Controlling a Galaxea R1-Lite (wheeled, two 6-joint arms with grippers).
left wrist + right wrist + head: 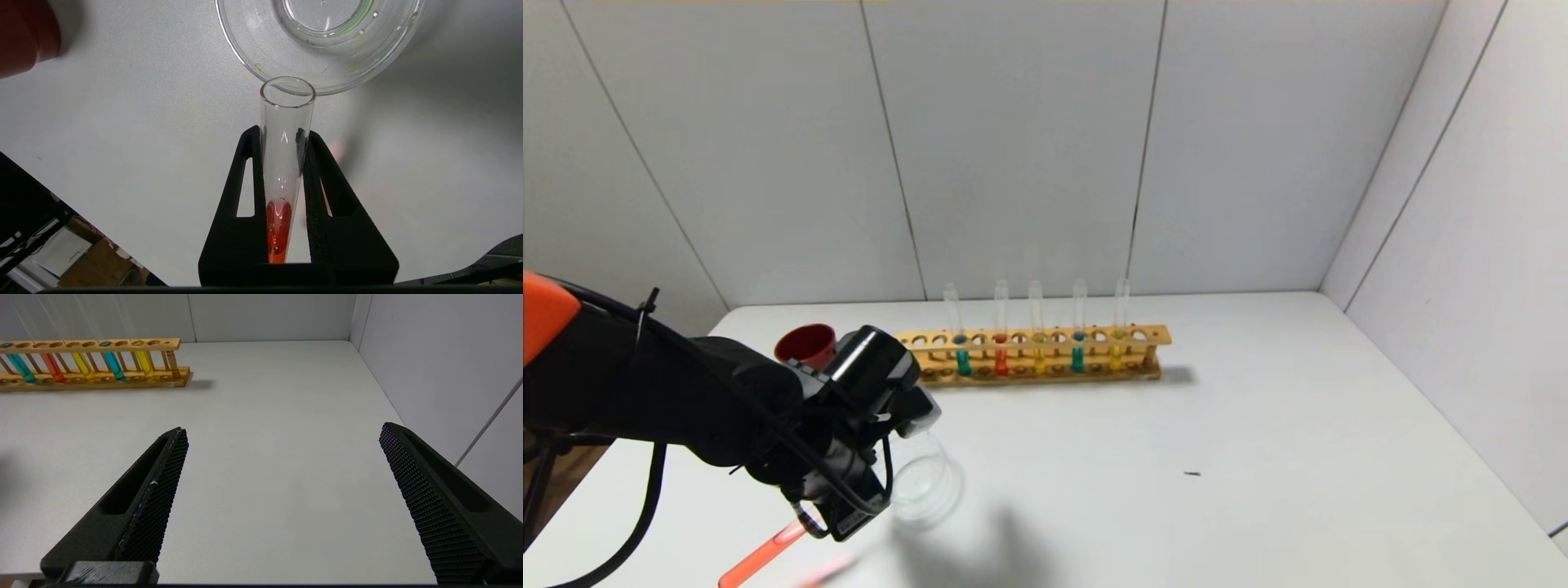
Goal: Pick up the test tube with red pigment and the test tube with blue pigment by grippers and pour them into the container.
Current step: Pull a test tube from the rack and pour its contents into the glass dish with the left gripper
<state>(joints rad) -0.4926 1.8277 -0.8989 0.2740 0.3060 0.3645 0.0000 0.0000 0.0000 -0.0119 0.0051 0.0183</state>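
Nearest the robot, the left tool was pinched on the test tube with red pigment, its two black textured fingers pressed against the slim clear glass. The tube lay tilted, its round bottom with the orange-red liquid toward the wrist and cut off behind the tool's base; its open mouth reached the rim of the container. In the head view the tool's bulk hid most of the tube, leaving only the red end showing below.

The container, a low round clear glass dish, stood on the smooth white worktop, partly covered by the left tool and hard to trace against the pale surface.

The right tool was out of the head view; its own camera showed mesh-patterned fingers spread wide above bare worktop.

Farther back an opaque dark red cup was half hidden behind the arm. Beside it ran a long wooden rack of upright tubes, among them the test tube with blue pigment, another teal one, a second red one and yellow ones.
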